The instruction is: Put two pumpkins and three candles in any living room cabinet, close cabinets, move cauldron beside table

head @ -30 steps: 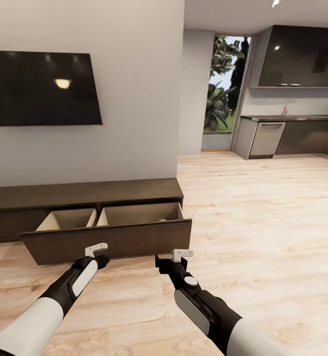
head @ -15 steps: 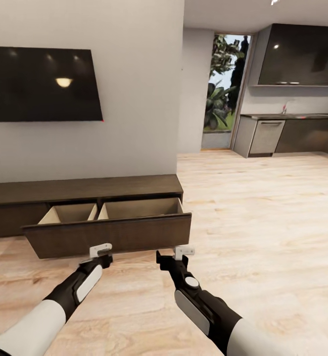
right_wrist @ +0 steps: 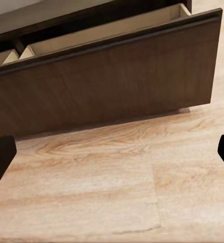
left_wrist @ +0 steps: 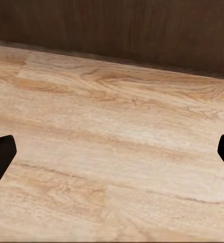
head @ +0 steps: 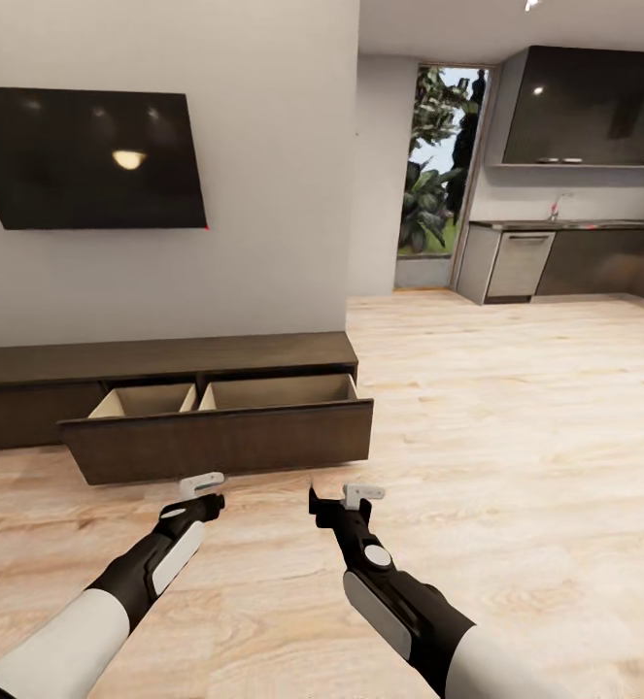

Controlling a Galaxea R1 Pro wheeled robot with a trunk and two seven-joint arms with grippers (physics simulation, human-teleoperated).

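Cabinet (head: 166,374) first: the long low dark-brown TV unit sits against the grey wall in the left half of the head view, and its wide drawer (head: 220,437) is pulled out, showing two pale wood compartments. I can see only the upper part of their inner walls, so I cannot tell what lies inside. By my judgement the drawer stands open to take the pumpkins and candles, and it must be pushed shut before the job is done.

My left claw (head: 202,482) hovers low over the plank floor (head: 516,427), just in front of the drawer's dark front and apart from it. In the left wrist view its two dark fingertips (left_wrist: 0,157) sit at opposite edges of the frame with bare floor between them, so it is spread wide and grips nothing. My right claw (head: 357,495) hangs beside it, toward the lower centre of the head view, near the drawer's right corner. The right wrist view shows its fingertips (right_wrist: 1,154) equally far apart, empty, looking at the drawer front and its pale rim.

A black television (head: 88,160) hangs on the wall at upper left. A kitchen with grey units (head: 555,262) and a garden doorway (head: 438,165) fills the upper right, well apart from me. Nothing stands between my claws and the drawer front; a push looks unobstructed.
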